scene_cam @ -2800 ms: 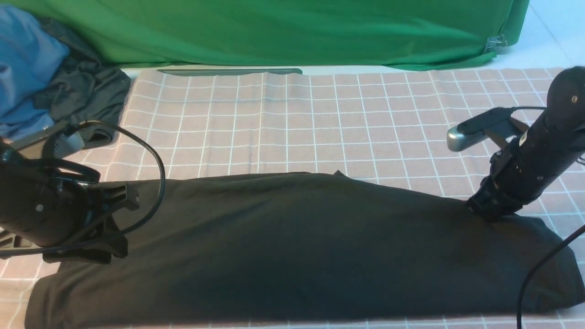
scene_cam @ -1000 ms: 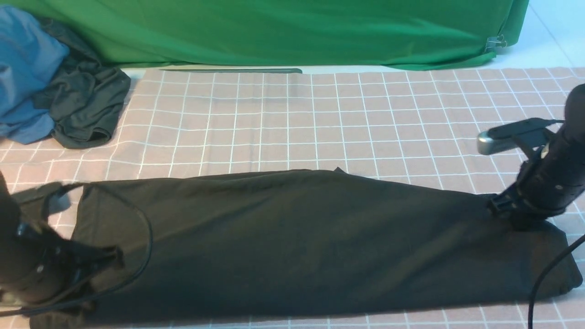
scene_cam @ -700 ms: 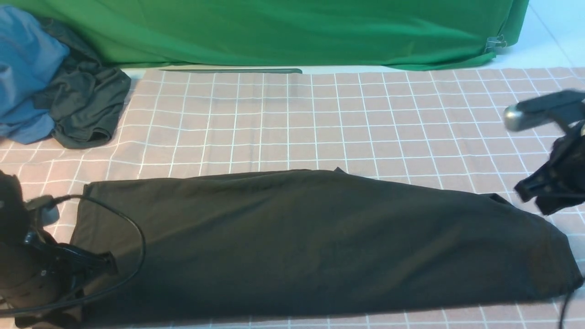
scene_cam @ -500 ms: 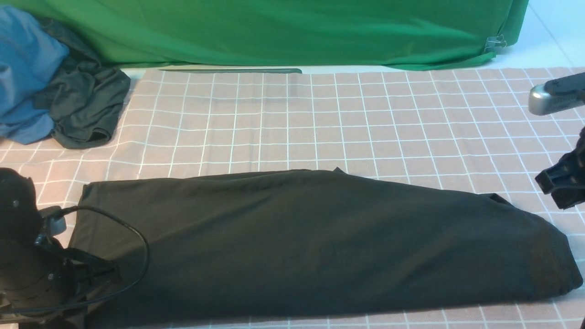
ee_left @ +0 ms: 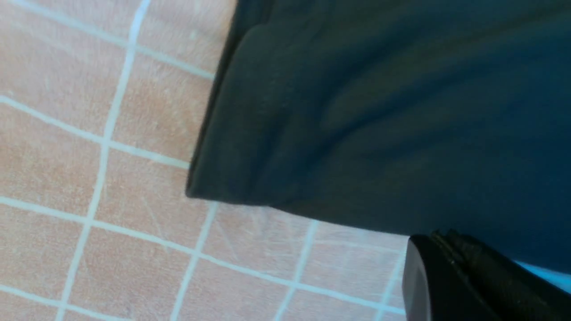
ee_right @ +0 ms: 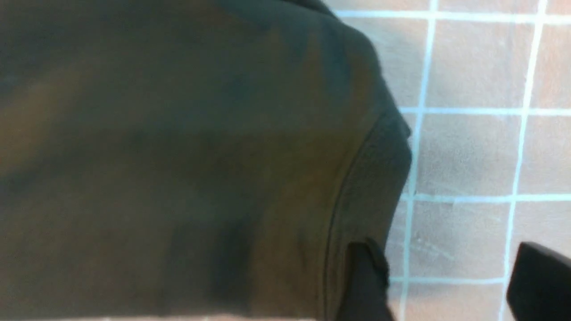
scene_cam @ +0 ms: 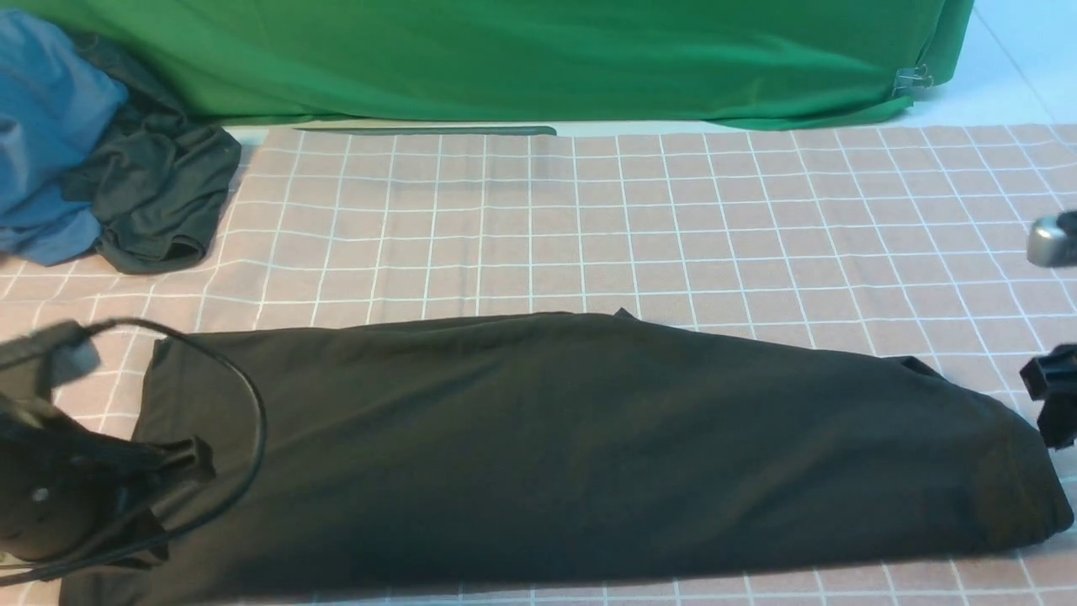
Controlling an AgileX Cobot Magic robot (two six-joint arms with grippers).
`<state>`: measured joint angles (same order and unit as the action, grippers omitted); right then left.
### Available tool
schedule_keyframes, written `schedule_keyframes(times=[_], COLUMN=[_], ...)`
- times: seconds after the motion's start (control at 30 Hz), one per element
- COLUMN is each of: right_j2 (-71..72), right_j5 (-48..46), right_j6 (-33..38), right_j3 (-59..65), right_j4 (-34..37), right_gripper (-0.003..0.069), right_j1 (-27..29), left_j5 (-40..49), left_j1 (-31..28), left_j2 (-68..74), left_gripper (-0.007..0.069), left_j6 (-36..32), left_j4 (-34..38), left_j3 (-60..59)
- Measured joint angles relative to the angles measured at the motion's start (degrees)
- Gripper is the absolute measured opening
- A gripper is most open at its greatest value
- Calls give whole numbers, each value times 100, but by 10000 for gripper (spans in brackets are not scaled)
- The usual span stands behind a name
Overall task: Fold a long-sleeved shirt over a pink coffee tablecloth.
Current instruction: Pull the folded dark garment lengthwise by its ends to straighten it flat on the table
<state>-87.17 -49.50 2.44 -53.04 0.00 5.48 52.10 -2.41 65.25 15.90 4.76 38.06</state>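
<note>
Front view: long-sleeved shirt point(scene_cam: 589, 446) lies as a strip on the near side of the pink coffee tablecloth point(scene_cam: 589, 219). Left gripper point(scene_cam: 198, 454) clenched shut at its left end, right gripper point(ee_right: 446, 263) gaping empty by the other. Pinch only the top layer and the fold probably slides apart.

Cloths, clip, cable and grippers, counted

One long-sleeved shirt point(scene_cam: 589, 446); one pink coffee tablecloth point(scene_cam: 589, 227); one green fabric point(scene_cam: 522, 59), bearing one metal clip point(scene_cam: 913, 81); one blue cloth point(scene_cam: 46, 126); one dark grey garment point(scene_cam: 156, 198); two robot ends, the left gripper point(scene_cam: 189, 461) and the right gripper point(scene_cam: 1052, 396); one looping black cable point(scene_cam: 257, 412).
</note>
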Motion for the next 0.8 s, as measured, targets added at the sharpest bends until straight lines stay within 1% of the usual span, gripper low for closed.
schedule_keyframes(times=[0.1, 0.17, 0.23, 0.37, 0.47, 0.5, 0.53, 0.57, 0.6, 0.63, 0.67, 0.7, 0.73, 0.77, 0.8], right_j2=[-268, -492, -737, -1160, -1253, -1259, -1265, -1265, -1265, -1265, -1265, -1265, -1265, -1265, -1265], right_j5=[198, 408, 560, 699, 734, 763, 808, 819, 832, 832, 832, 832, 832, 832, 832], right_j6=[-41, -56, -67, -66, 123, 180, 230, 244, 258, 282, 291, 359, 409, 463, 518], right_j3=[37, 37, 37, 37, 15, 15, 15, 15, 15, 15, 15, 15, 15, 15, 15], right_j4=[180, 320, 364, 417, 505, 505, 506, 513, 530, 548, 558, 593, 622, 652, 680], right_gripper=[559, 634, 671, 687, 673, 655, 617, 596, 555, 496, 486, 402, 349, 263, 206], right_j1=[42, 42, 42, 42, 31, -5, -37, -67, -98, -144, -151, -199, -225, -250, -273], left_j5=[29, 29, 34, 34, 29, 14, -13, -12, -25, -27, -27, -27, -27, -30, -30], left_j1=[0, 0, 0, 0, 0, 0, 0, 0, 0, 0, 0, 0, 0, 0, 0], left_j2=[-426, -670, -795, -838, -838, -838, -838, -838, -838, -838, -838, -838, -838, -838, -838], left_gripper=[13, 13, 13, 13, 13, 13, 13, 13, 13, 13, 13, 13, 13, 13, 13], left_j6=[-19, -18, -18, -18, -22, -22, -22, -22, -22, -22, -22, -22, -22, -22, -22], left_j4=[25, 52, 52, 57, 57, 57, 57, 57, 57, 57, 57, 57, 57, 57, 57], left_j3=[0, 0, 0, 0, 0, 0, 0, 0, 0, 0, 0, 0, 0, 0, 0])
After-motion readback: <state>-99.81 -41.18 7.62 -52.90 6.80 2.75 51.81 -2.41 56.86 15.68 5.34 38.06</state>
